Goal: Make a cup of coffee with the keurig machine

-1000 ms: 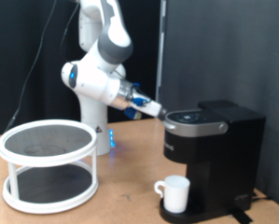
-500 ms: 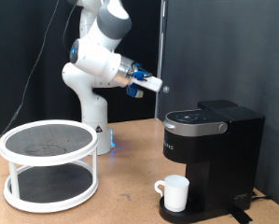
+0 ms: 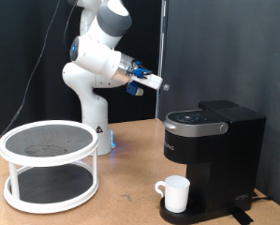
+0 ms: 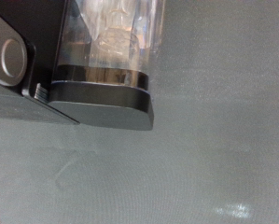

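1. One white two-tier round rack [image 3: 49, 167] stands at the exterior view's left, unmoved since half a second ago.
2. Since that frame the gripper [image 3: 163, 83] has barely shifted, hovering above the keurig machine [image 3: 213, 155]; a second ago it sat lower, near the lid. Whether its jaws are apart cannot be told.
3. The cup [image 3: 175, 194] sits on the drip tray.
4. Only the wrist view shows a clear water tank [image 4: 116, 35] under a black lid.
5. Front lettering is unreadable.
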Robot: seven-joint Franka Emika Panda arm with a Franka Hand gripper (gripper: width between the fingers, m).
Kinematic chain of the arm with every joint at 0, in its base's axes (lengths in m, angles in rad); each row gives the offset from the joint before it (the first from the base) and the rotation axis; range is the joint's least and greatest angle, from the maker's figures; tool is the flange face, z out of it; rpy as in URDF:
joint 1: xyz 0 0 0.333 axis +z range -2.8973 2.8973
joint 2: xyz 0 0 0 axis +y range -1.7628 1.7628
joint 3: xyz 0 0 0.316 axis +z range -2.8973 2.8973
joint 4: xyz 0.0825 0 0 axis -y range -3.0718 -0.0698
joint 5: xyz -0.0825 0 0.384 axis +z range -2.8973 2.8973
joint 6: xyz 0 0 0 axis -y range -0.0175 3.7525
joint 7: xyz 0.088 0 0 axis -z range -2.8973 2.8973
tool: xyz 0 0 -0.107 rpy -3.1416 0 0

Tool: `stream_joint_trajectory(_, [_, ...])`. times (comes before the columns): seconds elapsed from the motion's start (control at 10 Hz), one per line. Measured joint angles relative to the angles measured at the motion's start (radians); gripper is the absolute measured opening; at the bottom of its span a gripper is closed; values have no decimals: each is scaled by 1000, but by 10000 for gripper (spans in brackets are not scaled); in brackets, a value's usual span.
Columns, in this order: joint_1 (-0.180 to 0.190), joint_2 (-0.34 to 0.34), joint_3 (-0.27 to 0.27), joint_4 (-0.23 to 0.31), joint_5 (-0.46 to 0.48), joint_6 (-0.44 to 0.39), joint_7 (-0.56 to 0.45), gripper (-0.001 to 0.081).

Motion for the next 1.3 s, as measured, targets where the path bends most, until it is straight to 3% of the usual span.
stream_joint_trajectory(0.2, [0,-5,13,3,-7,39,-35,734])
stream_joint_trajectory(0.5, [2,-49,157,51,-94,287,-97,734])
stream_joint_trajectory(0.7, [-4,-57,246,100,-222,432,-100,734])
stream_joint_trajectory(0.8, [-14,-56,273,132,-318,458,-106,734])
stream_joint_trajectory(1.0, [-22,-21,286,196,-392,457,-134,734])
stream_joint_trajectory(1.1, [-22,-21,286,192,-387,458,-126,734])
stream_joint_trajectory(1.3, [-26,-3,290,221,-506,303,-86,734])
